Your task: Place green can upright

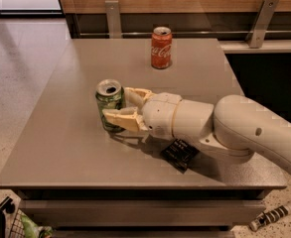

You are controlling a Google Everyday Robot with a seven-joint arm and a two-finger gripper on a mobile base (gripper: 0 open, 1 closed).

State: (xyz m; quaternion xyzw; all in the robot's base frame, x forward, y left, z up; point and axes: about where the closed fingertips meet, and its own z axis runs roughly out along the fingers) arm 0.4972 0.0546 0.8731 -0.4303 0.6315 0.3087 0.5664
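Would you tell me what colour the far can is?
The far can is red, camera view; the gripper is at the green can.

High view onto table (pixel 60 148), gripper (pixel 116 103) central

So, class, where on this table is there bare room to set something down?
Bare: the left side, between the green can and the table edge; also the band between the red can and the arm. Crowded: centre-right, where the pincer is at the green can, by the black packet.
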